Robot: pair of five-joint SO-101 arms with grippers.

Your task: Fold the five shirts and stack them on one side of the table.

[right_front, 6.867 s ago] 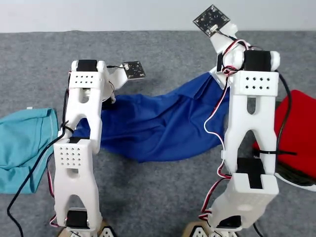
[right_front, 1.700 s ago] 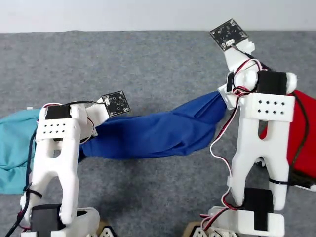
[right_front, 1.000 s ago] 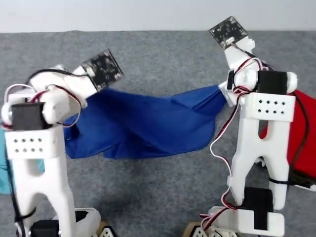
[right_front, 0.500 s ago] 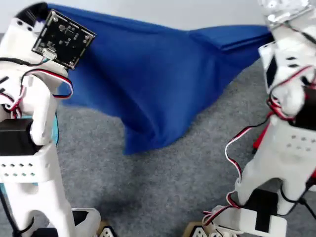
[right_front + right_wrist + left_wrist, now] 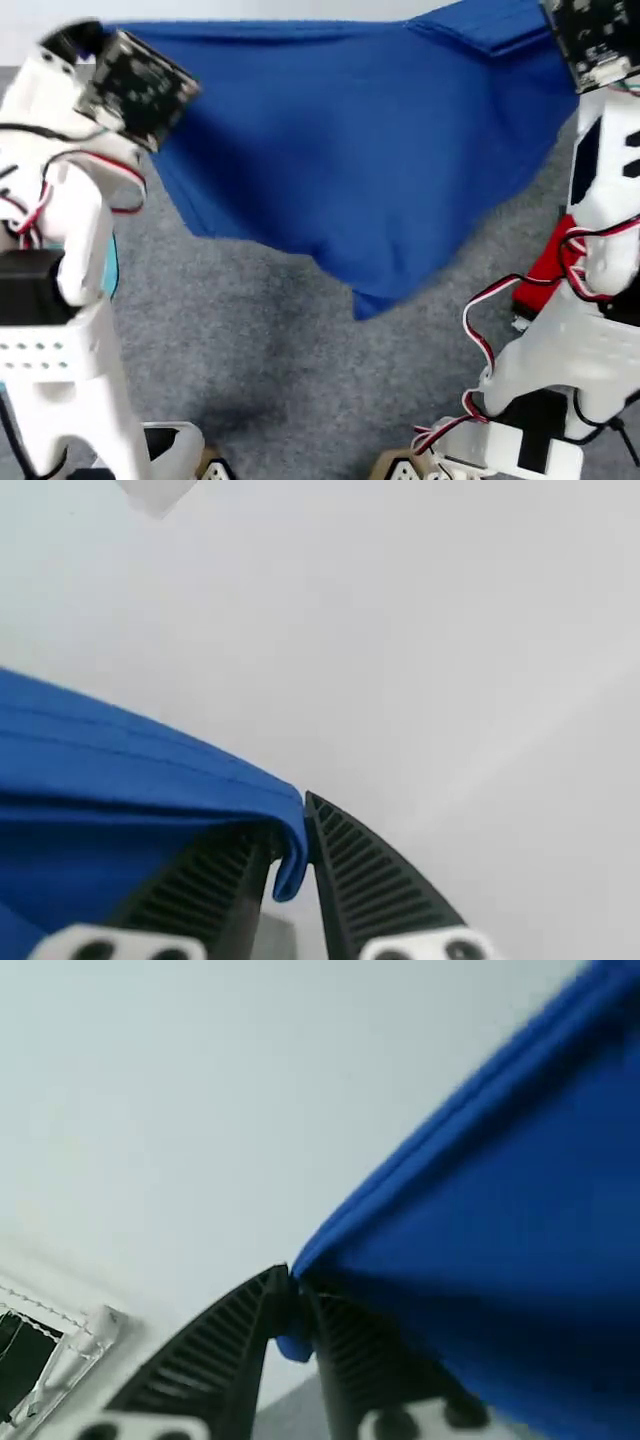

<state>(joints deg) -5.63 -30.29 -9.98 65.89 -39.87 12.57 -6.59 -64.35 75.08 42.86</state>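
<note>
The blue shirt (image 5: 370, 150) is hanging high over the counter (image 5: 260, 360), stretched as a wide sheet between my two arms, with its lowest fold drooping toward the middle. It is behaving as light, soft cloth: sagging under its own weight, creasing freely and offering no stiffness. I am judging that it will follow wherever its held edges go, and will bunch if I let those edges come together.

My left end effector (image 5: 292, 1285) is pinching one edge of the cloth between its ribbed fingers (image 5: 225, 1345), with a small tuft poking past them. My right end effector (image 5: 297, 815) is pinching a hemmed edge at the other end in the same way. Holding it near the outer edges seems right to me, since that is spreading the shirt flat for laying down. Each bite is small, though, and I am expecting that thin fabric could slide out under a jerk.

A red shirt (image 5: 545, 270) is lying on the counter beside my right arm. A sliver of a teal shirt (image 5: 110, 270) is showing behind my left arm.
</note>
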